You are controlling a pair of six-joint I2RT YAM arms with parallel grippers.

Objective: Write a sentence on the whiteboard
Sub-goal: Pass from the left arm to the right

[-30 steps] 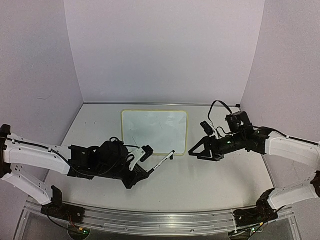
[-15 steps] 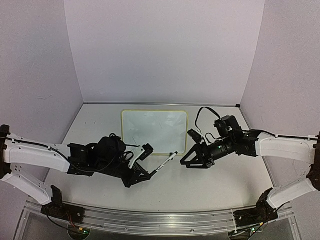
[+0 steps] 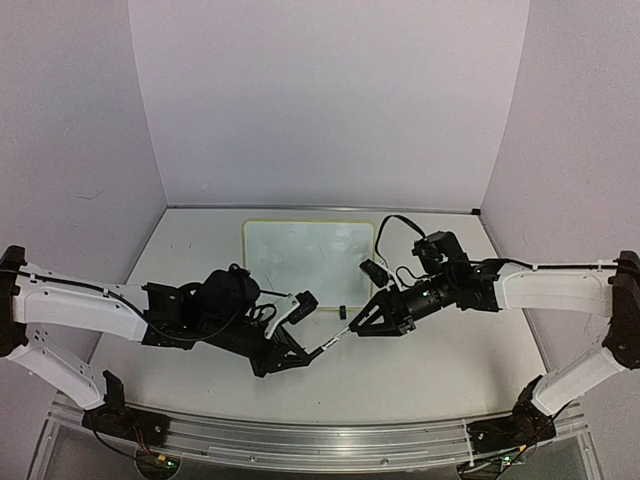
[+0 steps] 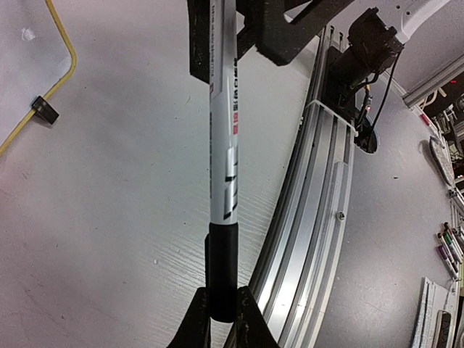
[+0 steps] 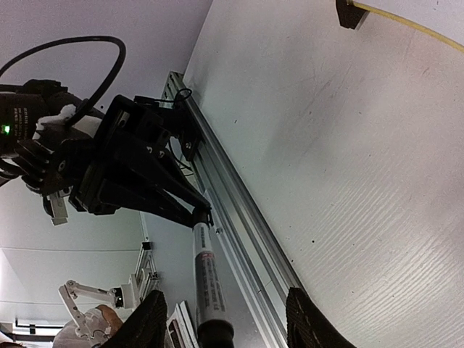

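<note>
Left hand (image 3: 304,352) is clamped on 1 black end of the marker (image 4: 223,145), with the barrel pointing at the right arm. Right hand (image 5: 217,328) sits astride the other end, 2 fingers either side with gaps showing, so it's partly open and not gripping. The marker is above the desk (image 3: 430,360), just off the whiteboard (image 3: 308,262)'s near-right corner. The whiteboard lies flat mid-desk toward the back wall, between both arms.
</note>
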